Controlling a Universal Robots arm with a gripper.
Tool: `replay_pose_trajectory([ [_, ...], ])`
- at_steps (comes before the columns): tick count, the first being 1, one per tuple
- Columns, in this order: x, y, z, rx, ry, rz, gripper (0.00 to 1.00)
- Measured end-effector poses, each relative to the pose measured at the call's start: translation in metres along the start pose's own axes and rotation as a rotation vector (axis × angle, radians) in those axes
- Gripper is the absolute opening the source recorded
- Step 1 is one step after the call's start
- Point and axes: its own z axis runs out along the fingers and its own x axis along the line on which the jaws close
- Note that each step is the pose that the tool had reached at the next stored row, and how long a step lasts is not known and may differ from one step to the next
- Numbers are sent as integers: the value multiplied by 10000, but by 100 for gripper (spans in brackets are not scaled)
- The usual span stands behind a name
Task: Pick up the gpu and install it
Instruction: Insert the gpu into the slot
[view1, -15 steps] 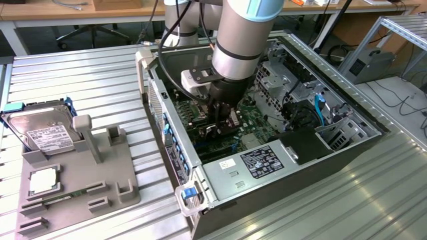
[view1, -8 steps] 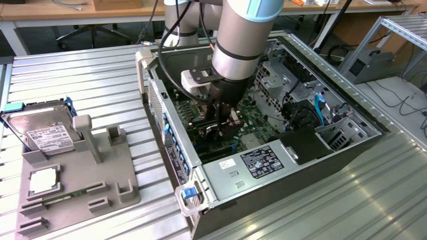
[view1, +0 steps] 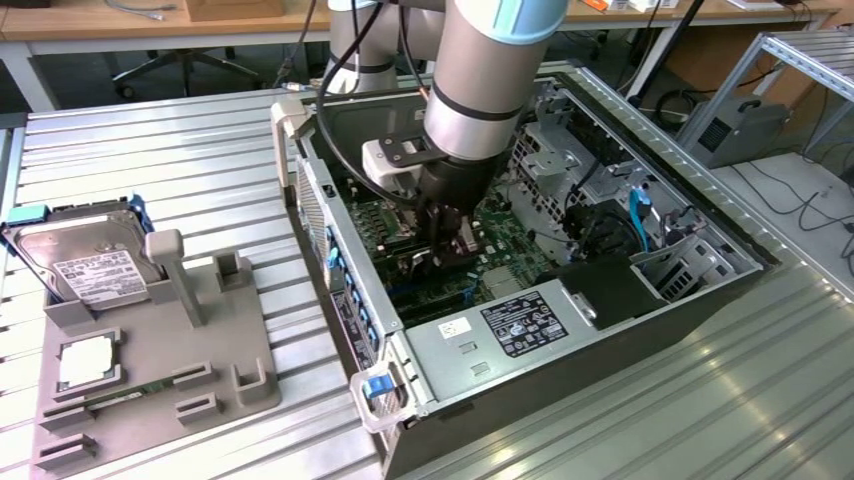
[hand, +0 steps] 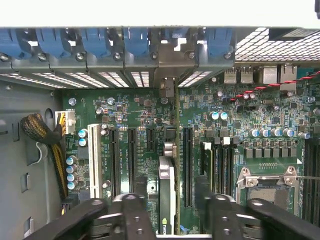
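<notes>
One card (hand: 167, 200), the gpu, stands edge-on over a slot of the motherboard (hand: 135, 115) inside the computer case (view1: 534, 340), between the pincer's open fingers; slight misalignment could jam its bracket.

- Gripper (view1: 445, 243): fingertips hidden among motherboard parts in the exterior view; the wrist view shows them apart.
- Gpu (hand: 166, 200): seen edge-on in the wrist view, near end cut off by the picture's edge.
- Hard drive (view1: 91, 268) label: print too small to read.
</notes>
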Motion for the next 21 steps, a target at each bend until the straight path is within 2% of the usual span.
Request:
replay_pose_trajectory([
  [1,0,0,0,0,0,0,38],
  [3,0,0,0,0,0,0,38],
  [5,0,0,0,0,0,0,27],
  [21,1,23,11,1,-8,0,27],
])
